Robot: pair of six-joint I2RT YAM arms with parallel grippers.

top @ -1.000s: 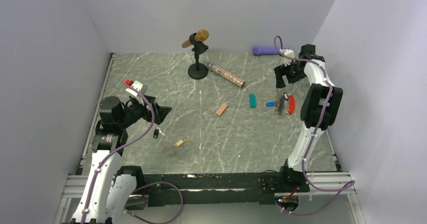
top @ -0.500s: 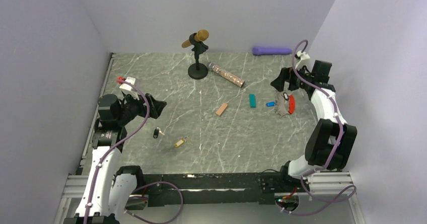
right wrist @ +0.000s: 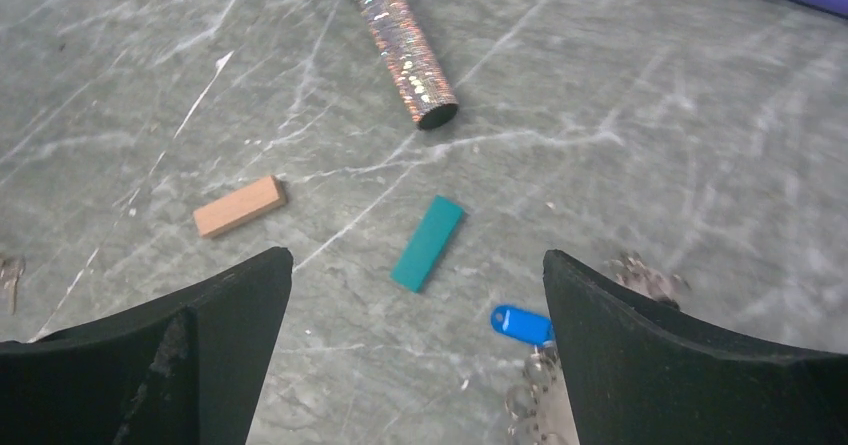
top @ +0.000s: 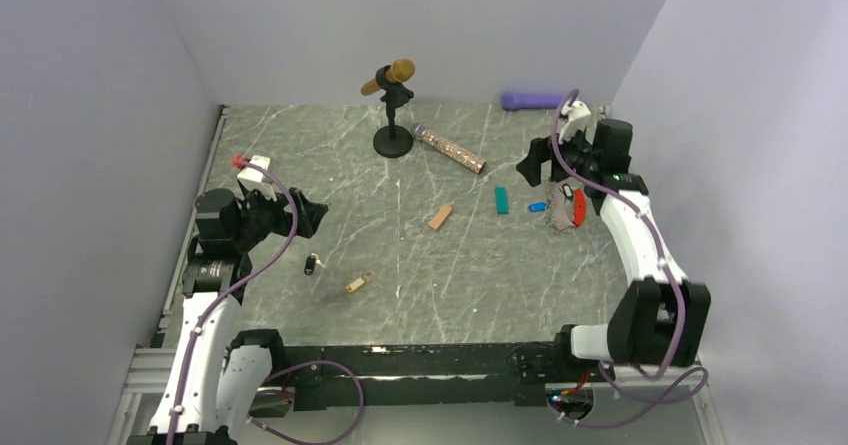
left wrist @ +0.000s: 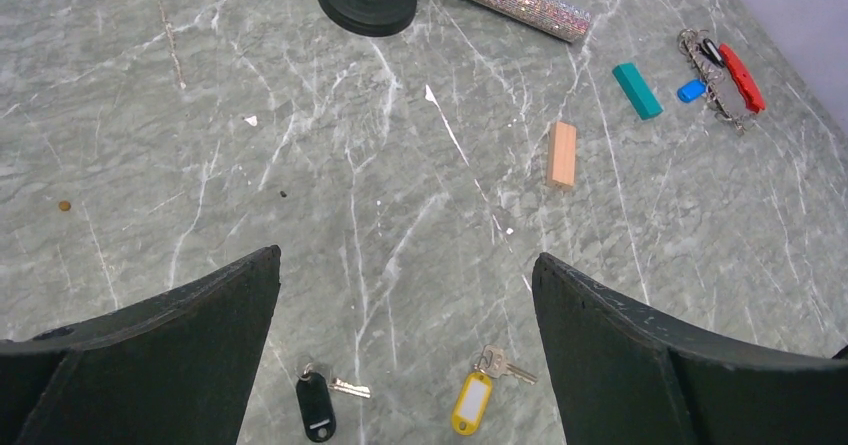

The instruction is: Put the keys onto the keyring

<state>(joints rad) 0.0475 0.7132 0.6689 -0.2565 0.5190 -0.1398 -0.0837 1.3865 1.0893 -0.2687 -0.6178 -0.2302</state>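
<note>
A black-tagged key (top: 312, 263) and a yellow-tagged key (top: 357, 283) lie on the marble table at the near left; in the left wrist view the black one (left wrist: 317, 408) and the yellow one (left wrist: 473, 401) lie below my open jaws. A blue-tagged key (top: 538, 206) lies at the right beside the keyring, a red clip (top: 578, 207) joined to a silvery chain (top: 557, 212). My left gripper (top: 312, 213) is open and empty above the table. My right gripper (top: 535, 162) is open and empty, hovering over the blue tag (right wrist: 521, 324) and the chain (right wrist: 640, 277).
A teal block (top: 501, 200), a tan wooden block (top: 440, 217), a glittery tube (top: 450, 149) and a microphone stand (top: 393, 140) sit mid-table. A purple cylinder (top: 530, 100) lies at the back right. Walls close in on left, back and right.
My right gripper has swung from the back right corner leftward and now hangs over the blue tag and chain. My left gripper drew back to the left, then held still.
</note>
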